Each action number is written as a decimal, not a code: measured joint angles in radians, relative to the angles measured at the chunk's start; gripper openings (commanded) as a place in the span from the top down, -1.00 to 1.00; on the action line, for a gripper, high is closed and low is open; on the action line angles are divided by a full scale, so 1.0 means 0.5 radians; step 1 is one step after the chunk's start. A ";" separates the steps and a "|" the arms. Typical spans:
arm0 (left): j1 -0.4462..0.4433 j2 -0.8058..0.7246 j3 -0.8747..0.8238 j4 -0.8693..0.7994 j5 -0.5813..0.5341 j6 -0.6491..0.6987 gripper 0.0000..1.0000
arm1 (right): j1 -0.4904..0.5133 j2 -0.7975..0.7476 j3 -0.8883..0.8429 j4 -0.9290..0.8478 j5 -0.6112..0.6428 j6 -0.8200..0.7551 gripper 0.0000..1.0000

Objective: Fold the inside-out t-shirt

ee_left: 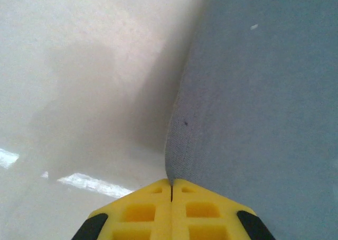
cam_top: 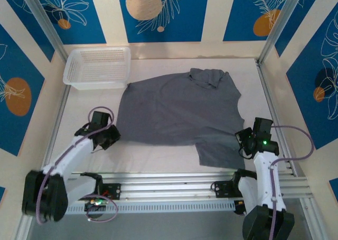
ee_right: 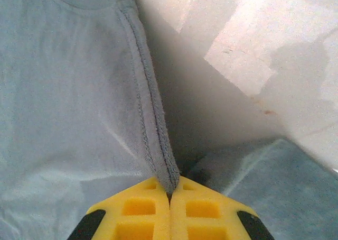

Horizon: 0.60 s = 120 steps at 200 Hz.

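Left pincer [ee_left: 171, 190] and right pincer [ee_right: 170, 193] are each pinched shut on an edge of the inside-out t-shirt [cam_top: 179, 113]. On the white table [cam_top: 158, 156] it spreads mid-frame, long axis left to right, collar toward upper right. White basket [cam_top: 95, 83] sits upper left, just beside it.

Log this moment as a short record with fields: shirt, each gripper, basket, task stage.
shirt: inside-out t-shirt, dark grey, spread mostly flat on the white table
left gripper: shut on the shirt's left edge
right gripper: shut on a stitched hem at the shirt's near right corner
basket: white basket, far left of the table, close to the shirt's far left corner
stage: both sides gripped, no fold made yet
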 measured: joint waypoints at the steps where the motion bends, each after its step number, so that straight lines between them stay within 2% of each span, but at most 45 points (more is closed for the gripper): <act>1: 0.000 -0.016 0.000 -0.006 0.001 0.004 1.00 | -0.002 -0.004 0.000 -0.005 0.001 -0.001 1.00; 16: 0.000 -0.130 0.008 -0.051 0.005 0.033 1.00 | -0.008 -0.049 0.000 -0.055 -0.008 -0.011 1.00; 34: 0.000 -0.112 0.057 -0.100 0.017 0.048 1.00 | -0.008 -0.006 0.024 -0.079 -0.040 -0.023 1.00; 78: 0.001 0.167 0.403 -0.112 -0.022 0.119 1.00 | 0.013 0.328 0.241 0.050 -0.063 -0.038 1.00; 120: 0.018 0.459 0.774 -0.007 -0.185 0.164 1.00 | 0.017 0.652 0.437 0.235 -0.050 -0.069 1.00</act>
